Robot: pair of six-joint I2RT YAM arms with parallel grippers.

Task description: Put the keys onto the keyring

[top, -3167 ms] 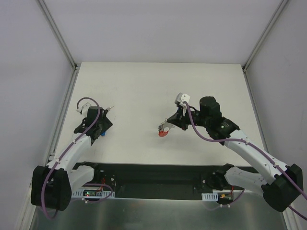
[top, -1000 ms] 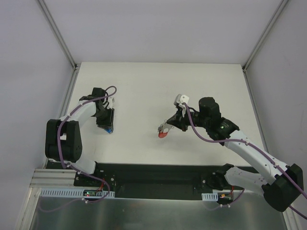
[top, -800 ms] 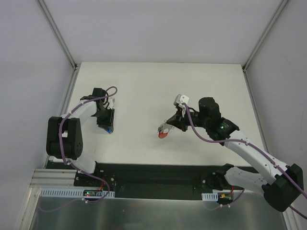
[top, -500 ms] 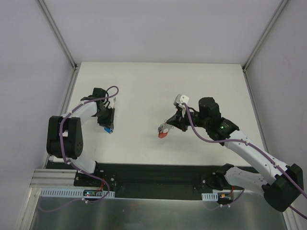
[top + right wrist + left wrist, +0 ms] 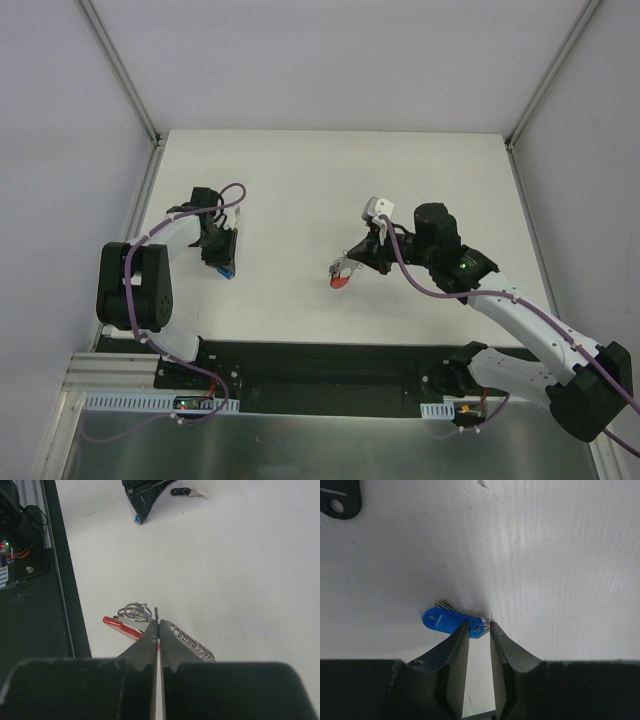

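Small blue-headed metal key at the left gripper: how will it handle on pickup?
Small blue plastic-headed silver key lies flat on the smooth white table, so it may skate if nudged. Left gripper seems about to pinch only its small wire ring; the key will probably dangle and swing. Looks light.

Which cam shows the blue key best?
Left wrist: the blue key lies large and sharp on the table, its ring end between the left gripper's fingertips. Top external shows only a blue speck under that gripper. Right wrist shows a distant blue dot at its tip.
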